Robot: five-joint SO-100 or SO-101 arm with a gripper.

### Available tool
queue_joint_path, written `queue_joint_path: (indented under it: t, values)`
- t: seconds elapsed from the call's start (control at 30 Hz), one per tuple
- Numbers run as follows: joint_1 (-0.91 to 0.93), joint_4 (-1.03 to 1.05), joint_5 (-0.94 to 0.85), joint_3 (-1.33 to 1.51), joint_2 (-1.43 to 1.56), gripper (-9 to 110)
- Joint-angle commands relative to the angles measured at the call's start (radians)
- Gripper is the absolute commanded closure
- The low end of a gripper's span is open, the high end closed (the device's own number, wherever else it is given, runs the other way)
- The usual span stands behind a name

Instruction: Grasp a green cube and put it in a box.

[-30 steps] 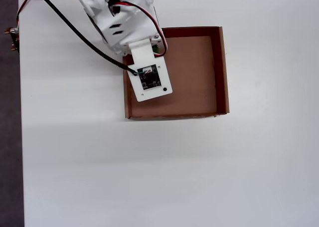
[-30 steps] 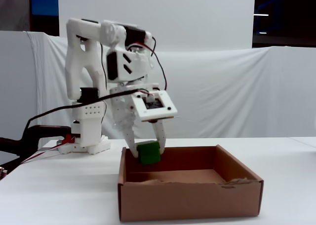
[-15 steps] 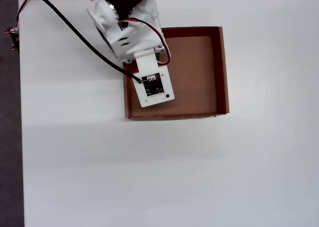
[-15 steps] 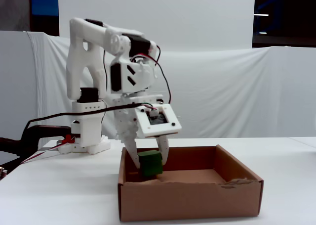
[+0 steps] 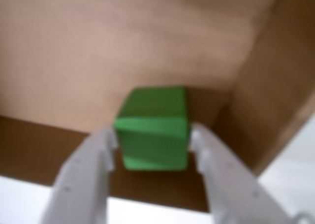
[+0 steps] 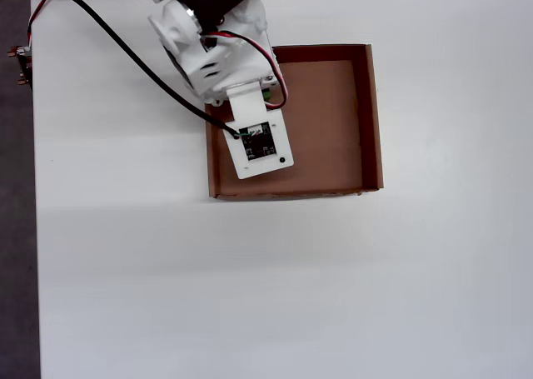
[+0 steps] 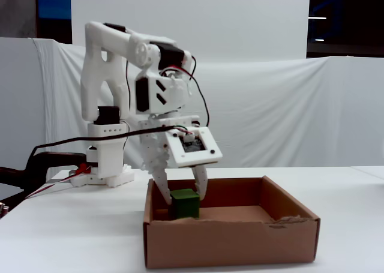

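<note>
White table, white draped backdrop behind it, dark strip at 9 o'clock overhead

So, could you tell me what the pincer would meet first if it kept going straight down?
Probably the floor of the box: the pincer points down, and the green cube already looks close to it.

You have the green cube inside the box, a small matte bright-green block close to a corner, down near the floor in the fixed view. Your box is a shallow brown cardboard tray, open-topped, its front rim slightly torn.
</note>
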Motion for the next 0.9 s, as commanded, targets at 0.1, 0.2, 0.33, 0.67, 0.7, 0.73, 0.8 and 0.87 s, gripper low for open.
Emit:
queue_joint_path:
  t: [0.1,0.2,0.33,0.67,0.7,0.73,0.8,0.87]
  values:
    - [0.089,0.04,0.003,-0.02,0.164,81]
    - [0.178,0.083,0.003,0.021,0.282,81]
    - [0.328,0.13,0.003,0.14,0.468,81]
    - [0.67,0.071,0.003,0.66,0.96,81]
    - [0.69,0.069,0.003,0.706,1.006,81]
    - [0.716,0.067,0.003,0.75,1.057,81]
    - [0.764,0.077,0.003,0.831,1.166,81]
    - [0.798,0.109,0.003,0.91,1.273,81]
